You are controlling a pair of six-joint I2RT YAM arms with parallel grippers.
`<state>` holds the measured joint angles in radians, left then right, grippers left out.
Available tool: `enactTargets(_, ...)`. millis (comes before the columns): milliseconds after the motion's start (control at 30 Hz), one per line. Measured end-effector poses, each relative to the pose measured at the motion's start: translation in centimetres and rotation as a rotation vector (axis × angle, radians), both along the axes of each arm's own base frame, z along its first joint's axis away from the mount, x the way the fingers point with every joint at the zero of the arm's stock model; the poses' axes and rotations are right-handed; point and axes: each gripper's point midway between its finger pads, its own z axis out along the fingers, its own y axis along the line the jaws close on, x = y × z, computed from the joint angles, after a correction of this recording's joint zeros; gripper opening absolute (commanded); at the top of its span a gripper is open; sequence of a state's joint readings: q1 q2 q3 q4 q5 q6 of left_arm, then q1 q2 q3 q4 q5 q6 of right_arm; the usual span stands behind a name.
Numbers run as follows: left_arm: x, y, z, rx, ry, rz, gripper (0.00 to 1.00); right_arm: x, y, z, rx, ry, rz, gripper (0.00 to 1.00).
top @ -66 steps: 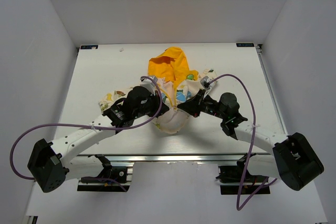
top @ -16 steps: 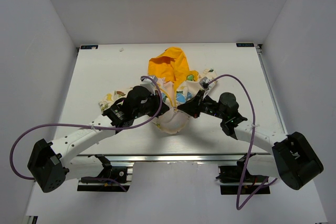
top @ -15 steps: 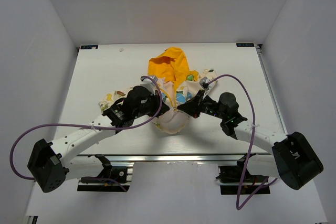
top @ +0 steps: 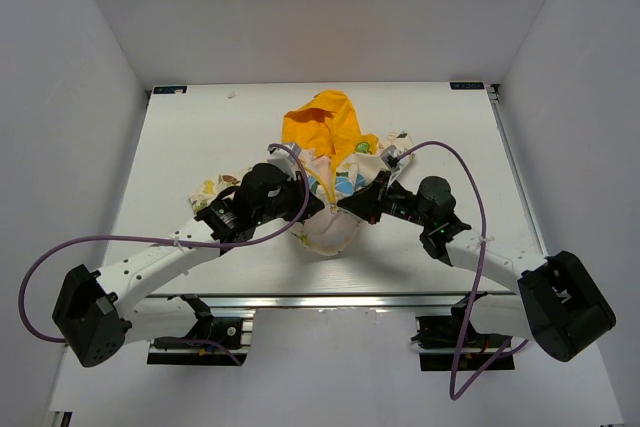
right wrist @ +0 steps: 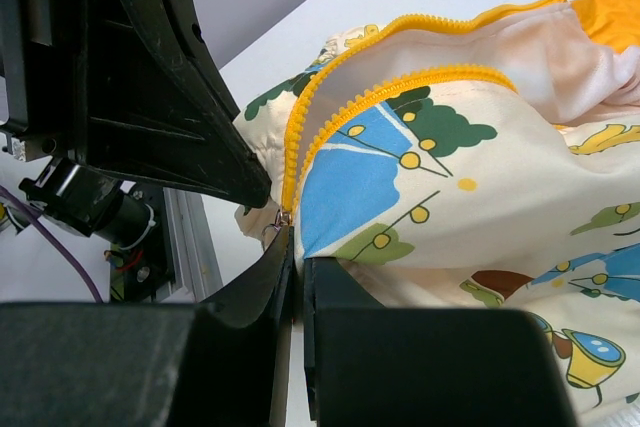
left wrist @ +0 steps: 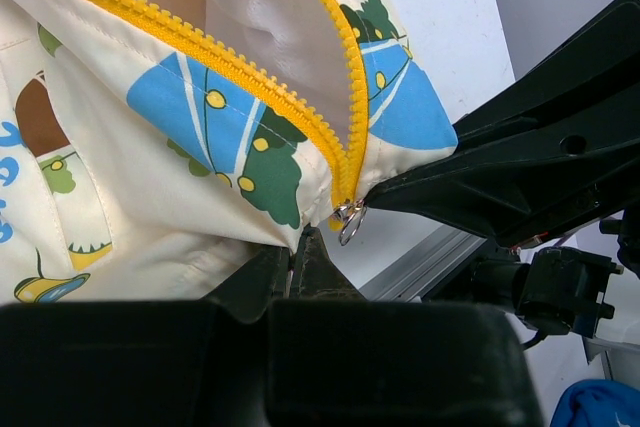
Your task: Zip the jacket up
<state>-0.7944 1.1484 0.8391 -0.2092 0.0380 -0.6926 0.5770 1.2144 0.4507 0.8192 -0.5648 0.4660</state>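
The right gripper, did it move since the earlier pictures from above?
No. The right gripper stays at the same spot on the jacket, no nearer to the far edge of the table than before.

Saw soft, matt printed cloth on the jacket (left wrist: pixel 150 147), dull plastic-looking teeth along its zipper (left wrist: pixel 255 92), a shiny metal ring on the pull (left wrist: pixel 350 223). Noted smooth, faintly glossy black plastic on left end effector (left wrist: pixel 300 247) and right end effector (right wrist: pixel 296 252), over a smooth matt white bench (top: pixel 190 137).
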Motion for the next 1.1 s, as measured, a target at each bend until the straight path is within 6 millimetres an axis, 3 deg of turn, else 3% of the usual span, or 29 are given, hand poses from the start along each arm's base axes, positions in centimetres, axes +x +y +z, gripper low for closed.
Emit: enactTargets(1100, -0.24, -0.34, 0.24, -0.026, 0.017, -0.006, 0.0, 0.02, -0.23, 0.76, 0.006, -0.031, -0.012, 0.0)
